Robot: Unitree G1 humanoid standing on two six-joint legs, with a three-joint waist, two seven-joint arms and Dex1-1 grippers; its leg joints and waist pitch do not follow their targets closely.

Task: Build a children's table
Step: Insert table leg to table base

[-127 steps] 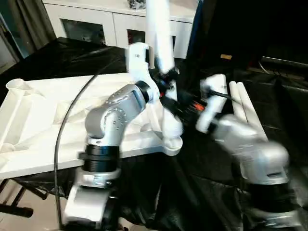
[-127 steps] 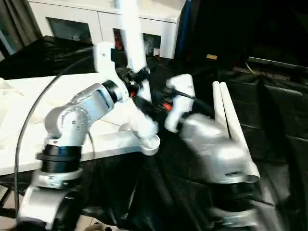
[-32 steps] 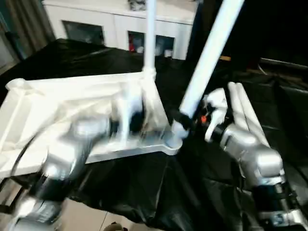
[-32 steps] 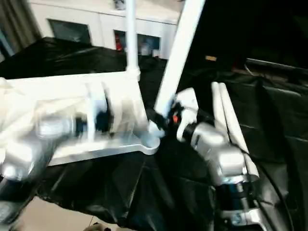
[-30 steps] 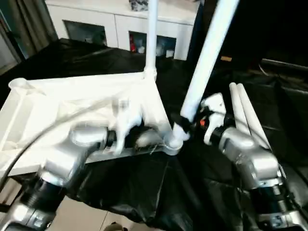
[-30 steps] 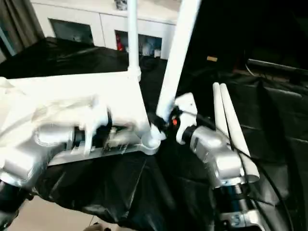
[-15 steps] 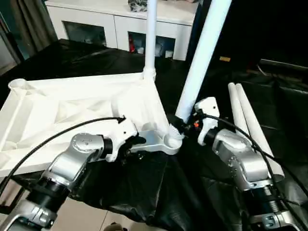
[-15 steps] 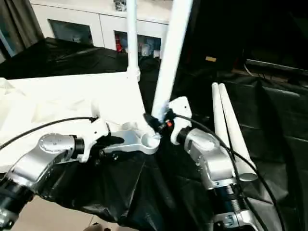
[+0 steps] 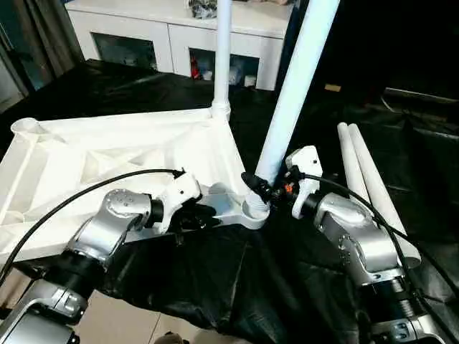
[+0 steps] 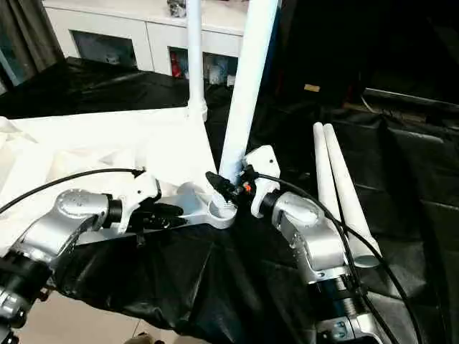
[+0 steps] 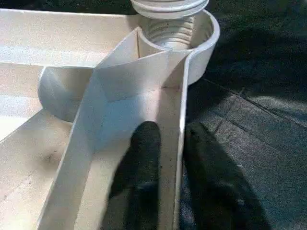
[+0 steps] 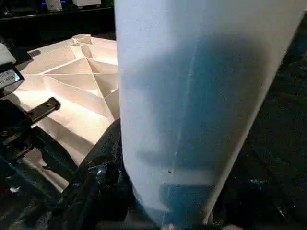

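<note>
The leg (image 9: pixel 295 86) leans in the corner socket (image 9: pixel 255 209) of the tabletop (image 9: pixel 107 161), held low in the right tool (image 9: pixel 269 188) – the left tool (image 11: pixel 168 158) pinches the rim beside it – so straighten the leg first, then screw.

Both upright legs (image 9: pixel 297 86) run past the top edge, perhaps far.

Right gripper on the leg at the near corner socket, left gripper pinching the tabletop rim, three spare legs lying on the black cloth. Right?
Not quite: two spare legs lie on the black cloth, not three, as the left eye view shows. The rest holds: right gripper on the leg at the near corner socket, left gripper pinching the tabletop rim.
</note>
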